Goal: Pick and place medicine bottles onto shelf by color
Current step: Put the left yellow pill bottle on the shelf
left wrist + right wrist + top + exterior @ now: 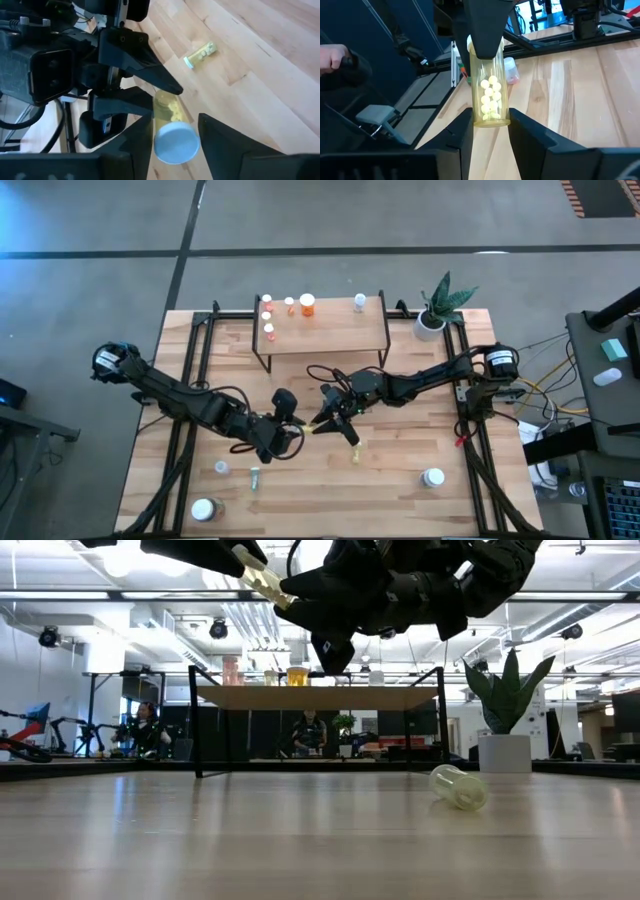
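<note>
Holding pale pills, the yellow bottle [490,95] is pinched by both right end effector [490,122] and left end effector [172,132].

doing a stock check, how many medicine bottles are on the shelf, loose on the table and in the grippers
bottles on the shelf: 6
bottles loose on the table: 5
yellow bottle in the right gripper, left gripper at its cap: 1
total: 12

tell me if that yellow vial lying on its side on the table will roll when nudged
Probably: the yellow vial is a smooth cylinder lying flat on the bare wooden table, nothing touching it. It looks small and clear, so likely light. Its plastic wall may be slippery to pinch.
</note>
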Tool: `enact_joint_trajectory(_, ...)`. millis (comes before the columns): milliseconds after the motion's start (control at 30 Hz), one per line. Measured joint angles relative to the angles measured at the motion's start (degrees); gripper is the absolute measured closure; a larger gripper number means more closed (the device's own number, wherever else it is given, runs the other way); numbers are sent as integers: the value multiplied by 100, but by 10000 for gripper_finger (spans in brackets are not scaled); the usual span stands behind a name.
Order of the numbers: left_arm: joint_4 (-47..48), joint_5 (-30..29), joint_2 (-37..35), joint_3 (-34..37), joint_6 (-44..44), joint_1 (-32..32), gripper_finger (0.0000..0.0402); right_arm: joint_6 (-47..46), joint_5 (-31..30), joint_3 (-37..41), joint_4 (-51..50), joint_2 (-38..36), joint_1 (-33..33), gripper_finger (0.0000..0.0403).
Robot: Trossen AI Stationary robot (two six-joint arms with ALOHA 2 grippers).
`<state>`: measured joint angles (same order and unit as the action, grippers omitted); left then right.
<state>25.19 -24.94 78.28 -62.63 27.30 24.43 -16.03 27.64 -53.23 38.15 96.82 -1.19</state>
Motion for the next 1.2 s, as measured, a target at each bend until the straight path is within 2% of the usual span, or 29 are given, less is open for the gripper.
enact_joint_trajectory(567,-19,-106,7,15,-5,-4,270,-65,-2,0,42,0,0,300)
enact_joint_trajectory(833,-20,-108,7,20,-7,-4,270,-53,-2,0,57,0,0,288)
enact_joint_trajectory(1200,-22,-149,9,20,-9,-4,270,-51,-2,0,73,0,0,298)
